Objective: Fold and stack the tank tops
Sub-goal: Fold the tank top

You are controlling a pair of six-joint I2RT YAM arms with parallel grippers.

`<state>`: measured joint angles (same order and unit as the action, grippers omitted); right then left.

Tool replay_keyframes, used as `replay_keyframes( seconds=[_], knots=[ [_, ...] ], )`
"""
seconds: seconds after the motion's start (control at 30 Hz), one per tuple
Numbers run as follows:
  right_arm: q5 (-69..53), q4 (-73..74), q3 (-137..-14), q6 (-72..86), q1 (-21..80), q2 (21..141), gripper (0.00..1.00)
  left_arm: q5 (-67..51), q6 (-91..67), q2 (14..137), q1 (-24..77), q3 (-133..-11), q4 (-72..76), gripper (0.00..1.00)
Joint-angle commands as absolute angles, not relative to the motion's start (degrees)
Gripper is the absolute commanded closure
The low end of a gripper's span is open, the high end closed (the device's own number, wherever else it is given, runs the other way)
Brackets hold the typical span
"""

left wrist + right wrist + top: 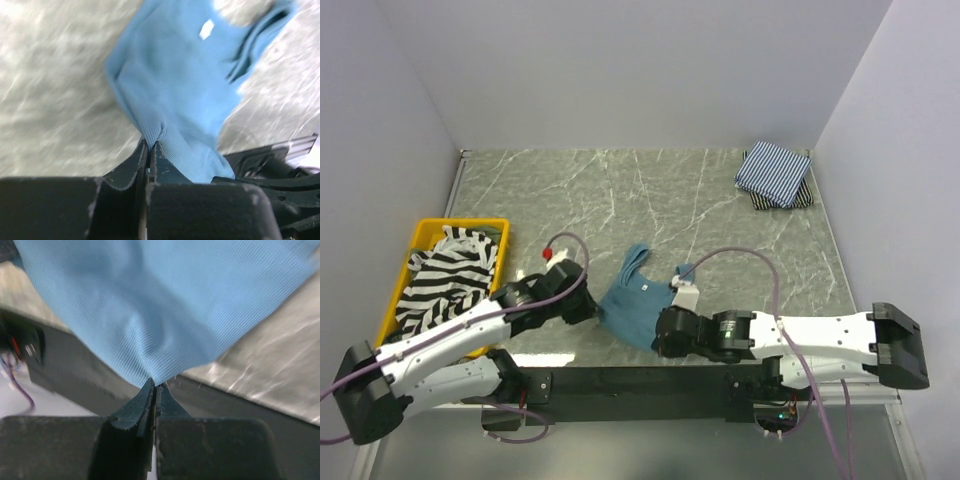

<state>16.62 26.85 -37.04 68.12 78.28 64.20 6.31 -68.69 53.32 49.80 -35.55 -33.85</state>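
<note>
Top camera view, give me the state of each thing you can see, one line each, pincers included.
teal-blue tank top: unfolded, rumpled, pinched at two points on its near edge.
left pincer: shut on the teal-blue tank top.
right pincer: shut on the teal-blue tank top.
black-and-white striped tank top: crumpled, lying in the yellow bin.
pinstriped tank top: folded, resting on a darker folded cloth.
</note>
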Motion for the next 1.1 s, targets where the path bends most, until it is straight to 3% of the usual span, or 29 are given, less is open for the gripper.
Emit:
replay_keyframes(
  seconds=[0.0,0.23,0.5,0.8,0.93,1.07],
  knots=[
    [18.8,28.7,-38.9,63.6,72.9,60.0,1.00,10.1,-65.7,58.9,48.9,-42.3,-28.2,0.99],
    [15.5,26.7,-38.3,53.3,57.1,55.0,1.00,7.6,-62.5,68.8,41.9,-52.1,-18.9,1.00],
    [7.3,19.2,-38.3,42.6,37.2,59.1,1.00,4.3,-61.0,87.6,37.2,-66.5,-12.7,0.99],
    [-5.7,7.5,-43.0,36.1,16.4,81.3,1.00,-1.2,-60.9,111.0,34.1,-88.3,-10.5,0.99],
    [-6.7,6.9,-49.2,35.7,14.3,91.6,1.00,-3.9,-62.4,119.4,31.7,-96.0,-8.9,0.99],
    [-7.9,8.7,-53.1,34.6,16.3,96.5,1.00,-4.7,-63.1,123.5,30.6,-96.2,-9.8,0.99]
  ],
)
